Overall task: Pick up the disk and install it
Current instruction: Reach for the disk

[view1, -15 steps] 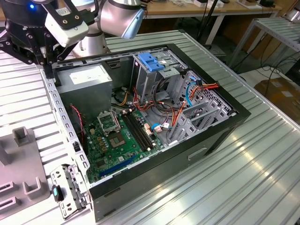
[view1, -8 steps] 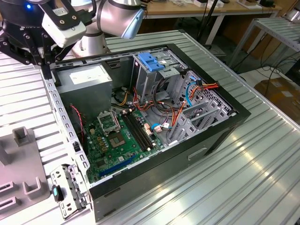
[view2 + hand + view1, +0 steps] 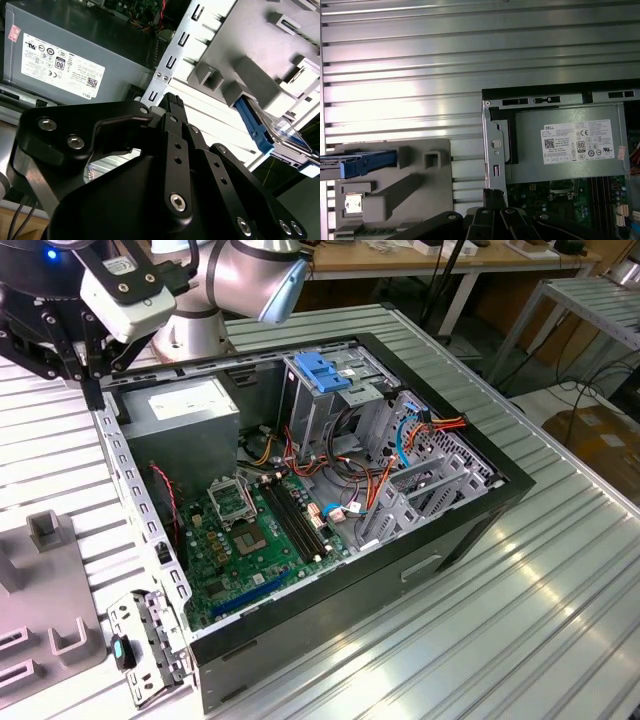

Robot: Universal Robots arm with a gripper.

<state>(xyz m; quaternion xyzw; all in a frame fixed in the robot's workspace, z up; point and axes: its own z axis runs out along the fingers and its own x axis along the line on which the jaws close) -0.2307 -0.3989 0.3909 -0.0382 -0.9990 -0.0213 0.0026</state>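
The disk (image 3: 357,164) is a flat drive with a bright blue rail along its edge. It lies in a grey holder (image 3: 415,185) on the ribbed table, beside the open computer case (image 3: 480,510). Its blue rail also appears as the disk (image 3: 257,127) in the second wrist view. My gripper (image 3: 95,390) hangs over the case's corner by the power supply (image 3: 190,405), apart from the disk. The black fingertips (image 3: 171,100) meet with nothing between them, and the gripper (image 3: 494,196) sits over the case's metal edge.
Inside the case stand a grey drive cage with a light-blue latch plate (image 3: 325,370), a green motherboard (image 3: 250,530) and loose orange, red and blue cables (image 3: 400,440). The grey holder (image 3: 40,580) sits at the exterior view's left. A small metal bracket (image 3: 140,645) lies by the case's corner.
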